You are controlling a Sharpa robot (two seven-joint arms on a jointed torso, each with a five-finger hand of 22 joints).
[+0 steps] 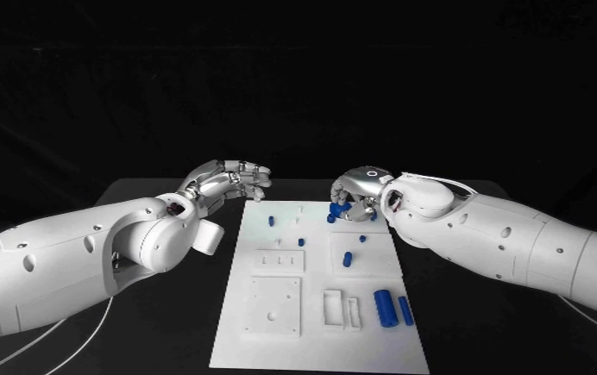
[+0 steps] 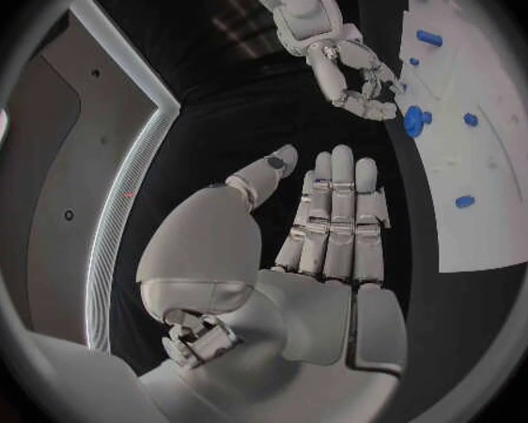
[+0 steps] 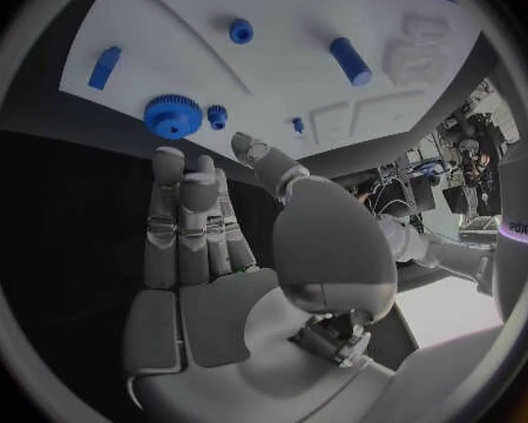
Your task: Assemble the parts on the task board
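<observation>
Two silver hands hover at the far end of the white task board (image 1: 317, 289) in the head view: the left hand (image 1: 230, 180) sits just off the board's far left corner over the black table (image 1: 149, 323), while the right hand (image 1: 357, 194) hangs over the far right edge, directly by a blue gear (image 1: 337, 212), so the right is plainly the nearer one. Whether it touches that gear I cannot tell here. Smooth blue pegs stand or lie about the board, and one thick and one thin blue cylinder (image 1: 393, 308) lie near the front right with their long axes running front to back. In the left wrist view, the left hand (image 2: 323, 244) is empty, fingers straight and together, thumb apart; beyond it the right hand (image 2: 352, 75) curls loosely just beside the gear (image 2: 414, 119). In the right wrist view, the right hand (image 3: 206, 226) holds nothing, fingers extended toward the toothed, disc-shaped gear (image 3: 171, 115), which lies flat near the board's edge just past the fingertips, a small blue pinion (image 3: 217, 116) beside it.
</observation>
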